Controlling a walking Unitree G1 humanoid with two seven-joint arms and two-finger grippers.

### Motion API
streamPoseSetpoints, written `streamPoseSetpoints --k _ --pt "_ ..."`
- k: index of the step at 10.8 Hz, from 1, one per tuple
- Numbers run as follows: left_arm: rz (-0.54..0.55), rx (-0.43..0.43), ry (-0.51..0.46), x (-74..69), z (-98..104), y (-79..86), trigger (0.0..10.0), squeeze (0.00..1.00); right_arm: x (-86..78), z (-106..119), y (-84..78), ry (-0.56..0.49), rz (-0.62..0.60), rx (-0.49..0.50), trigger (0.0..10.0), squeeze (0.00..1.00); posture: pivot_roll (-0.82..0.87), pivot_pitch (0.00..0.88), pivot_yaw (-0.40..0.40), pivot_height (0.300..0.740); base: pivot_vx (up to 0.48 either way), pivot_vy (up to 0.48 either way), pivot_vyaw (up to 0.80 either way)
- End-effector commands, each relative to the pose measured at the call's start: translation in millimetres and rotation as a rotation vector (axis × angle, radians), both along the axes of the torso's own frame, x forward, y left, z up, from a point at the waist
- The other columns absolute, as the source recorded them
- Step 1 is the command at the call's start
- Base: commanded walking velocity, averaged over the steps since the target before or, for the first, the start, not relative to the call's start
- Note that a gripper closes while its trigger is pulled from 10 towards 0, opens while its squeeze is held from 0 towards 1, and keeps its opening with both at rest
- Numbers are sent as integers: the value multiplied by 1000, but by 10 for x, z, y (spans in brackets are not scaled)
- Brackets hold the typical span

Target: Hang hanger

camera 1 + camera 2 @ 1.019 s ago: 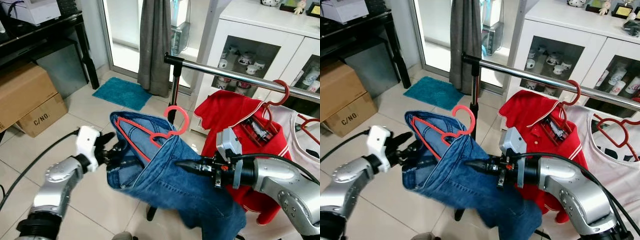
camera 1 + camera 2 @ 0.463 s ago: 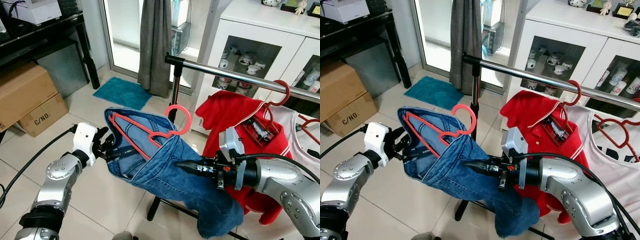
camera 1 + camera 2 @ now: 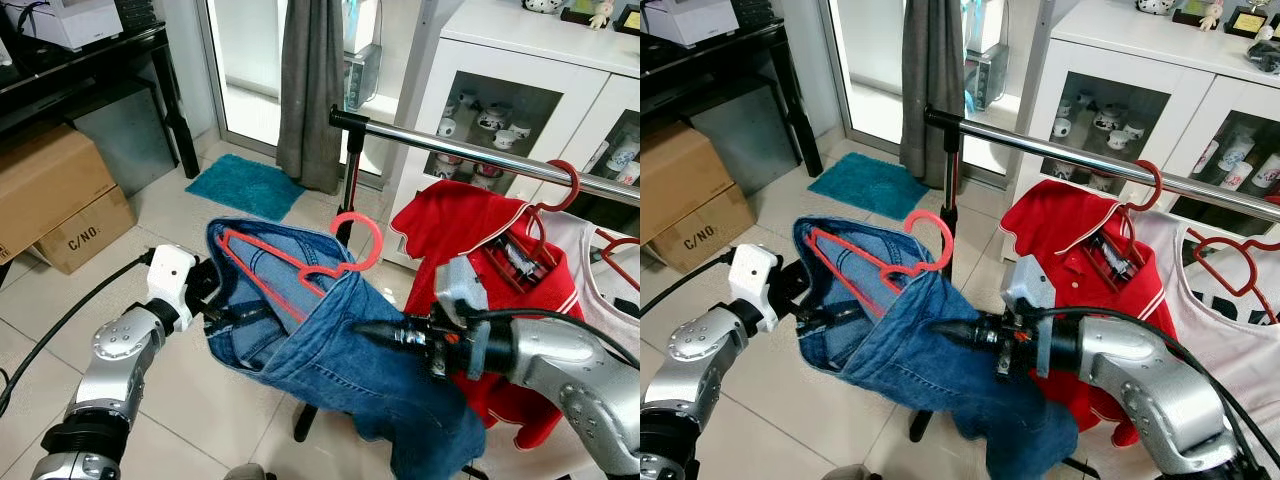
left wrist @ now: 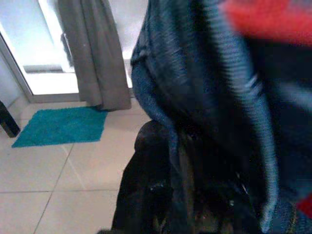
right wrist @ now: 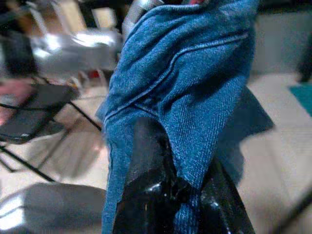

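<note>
Red hanger (image 3: 300, 265) inside the open waist of blue jeans (image 3: 340, 370) sits mid-frame in the eye views, held up between both arms, below and in front of the chrome rail (image 3: 480, 155). Hook of the hanger curls up at about 1 o'clock from its body, not on the rail, just beside the black upright post (image 3: 350, 190) of the rack.

Left gripper (image 3: 215, 308) at 9 o'clock of the jeans, fingers clenched on the waistband edge; left wrist view shows denim pinched between the black fingers (image 4: 146, 195). Right gripper (image 3: 375, 330) at 4 o'clock of the hanger, fingers clamped on a fold of the jeans; right wrist view shows denim wedged between its fingers (image 5: 151, 180).

At 3 o'clock, a red shirt (image 3: 460, 250) hangs from the rail on another red hanger (image 3: 555, 190); a white garment (image 3: 1230, 320) hangs beside it, further right. Behind the rail, a white cabinet (image 3: 520, 60) with glass doors and cups inside. At 12 o'clock, a grey curtain (image 3: 310, 90) and a teal mat (image 3: 245, 185) on the tiled floor (image 3: 200, 400). At 10 o'clock, cardboard boxes (image 3: 60, 200) under a black table (image 3: 90, 70); the lower box reads "C/NO." Other writing not legible.
</note>
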State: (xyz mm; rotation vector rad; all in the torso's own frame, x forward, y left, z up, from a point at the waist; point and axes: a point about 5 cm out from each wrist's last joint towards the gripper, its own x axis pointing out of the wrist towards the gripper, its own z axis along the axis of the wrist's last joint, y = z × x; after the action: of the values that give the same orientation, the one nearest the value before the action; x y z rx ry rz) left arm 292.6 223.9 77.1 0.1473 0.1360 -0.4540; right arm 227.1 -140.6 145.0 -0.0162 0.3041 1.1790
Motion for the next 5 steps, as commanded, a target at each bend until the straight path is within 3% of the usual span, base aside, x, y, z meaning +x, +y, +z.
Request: streamPoseSetpoints --k 1,2,5 --pt "-2 -5 -37 -8 70 35 0 0 89 2 -6 -35 -52 -51 0 0 -17 0 14 740 0 0 0" --pt "0 -13 -78 -48 151 111 0 0 237 -112 -53 -49 -166 -158 0 0 -10 0 11 740 0 0 0" --pt "23 45 -94 -56 242 295 0 0 176 -338 -104 -66 -43 -456 0 0 2 0 2 740 0 0 0"
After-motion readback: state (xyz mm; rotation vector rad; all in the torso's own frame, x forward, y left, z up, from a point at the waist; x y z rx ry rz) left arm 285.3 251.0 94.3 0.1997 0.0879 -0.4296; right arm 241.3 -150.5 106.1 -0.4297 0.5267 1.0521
